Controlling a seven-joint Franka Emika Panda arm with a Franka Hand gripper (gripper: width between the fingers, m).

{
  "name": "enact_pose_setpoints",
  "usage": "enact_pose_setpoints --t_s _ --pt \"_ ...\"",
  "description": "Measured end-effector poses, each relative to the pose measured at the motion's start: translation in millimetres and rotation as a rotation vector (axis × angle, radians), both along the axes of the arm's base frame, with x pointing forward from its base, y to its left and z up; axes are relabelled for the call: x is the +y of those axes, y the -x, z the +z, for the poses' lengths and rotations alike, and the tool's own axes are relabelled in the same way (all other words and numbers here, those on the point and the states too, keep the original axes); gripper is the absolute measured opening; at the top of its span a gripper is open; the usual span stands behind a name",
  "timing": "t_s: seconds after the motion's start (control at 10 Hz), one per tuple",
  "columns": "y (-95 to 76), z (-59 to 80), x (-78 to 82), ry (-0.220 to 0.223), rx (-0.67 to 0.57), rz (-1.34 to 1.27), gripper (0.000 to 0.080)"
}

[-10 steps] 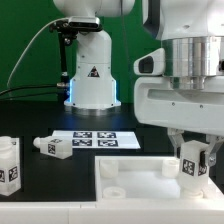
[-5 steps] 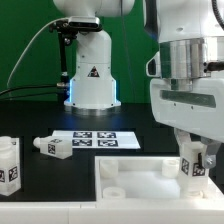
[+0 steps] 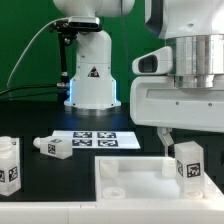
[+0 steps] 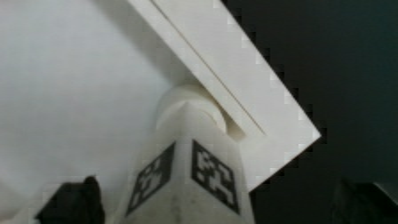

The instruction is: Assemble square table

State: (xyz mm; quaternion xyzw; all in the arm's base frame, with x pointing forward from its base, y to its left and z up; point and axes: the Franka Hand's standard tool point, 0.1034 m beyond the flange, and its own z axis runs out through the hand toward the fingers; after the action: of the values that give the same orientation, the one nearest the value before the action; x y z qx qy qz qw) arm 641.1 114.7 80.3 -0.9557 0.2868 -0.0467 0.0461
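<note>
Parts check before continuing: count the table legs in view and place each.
3. One leg stands at the exterior view's left edge; a second leg lies beside the marker board; a third leg stands on the slab, exterior view's right. Others may be hidden.

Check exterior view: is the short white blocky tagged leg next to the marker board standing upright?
No, that leg lies tipped on its side on the black table, beside the marker board.

Matt, smooth white plastic on the square tabletop (image 3: 125,186) and the tagged leg (image 3: 188,160), a glossy white shell on the robot base (image 3: 92,78), dull black table (image 3: 30,115) underneath.
</note>
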Motion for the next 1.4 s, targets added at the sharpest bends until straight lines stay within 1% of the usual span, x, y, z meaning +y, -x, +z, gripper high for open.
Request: enact_pose_setpoints --t_s 0.1,0.2,0.3,0.4,0.5,0.6,0.7,0.8,1.0,1.2,1.3,1.4 --pt "-0.7 0.5 -1.5 0.019 -0.009 0.126 0.0649" --pt "-3.1 2.4 -3.2 0.054 -0.023 0.312 0.0649" --pt "-3.9 3.5 0.4 0.084 -0.029 0.438 0.0649" --pt "-3.6 2.8 -0.1 0.076 -0.026 0.391 0.0626" --pt "-3.6 2.6 -0.7 0.077 -0.025 0.380 0.0626" --pt "-3.6 2.5 -0.7 0.077 -0.025 0.379 0.0457" --pt "-3.4 2.2 -0.2 0.066 -0.022 0.312 0.0457" --pt "-3.5 1.9 -2.6 0.058 -0.017 0.222 0.0286" --pt "-2.7 0.8 -3.6 0.042 -0.007 0.067 0.0288" --pt "-1.2 0.2 -4.2 0.023 0.006 -0.240 0.0288" --pt "0.7 -0.4 -3.7 -0.012 0.024 -0.471 0.0288" --pt "1.2 -0.9 -3.7 -0.060 0.043 -0.639 0.0288"
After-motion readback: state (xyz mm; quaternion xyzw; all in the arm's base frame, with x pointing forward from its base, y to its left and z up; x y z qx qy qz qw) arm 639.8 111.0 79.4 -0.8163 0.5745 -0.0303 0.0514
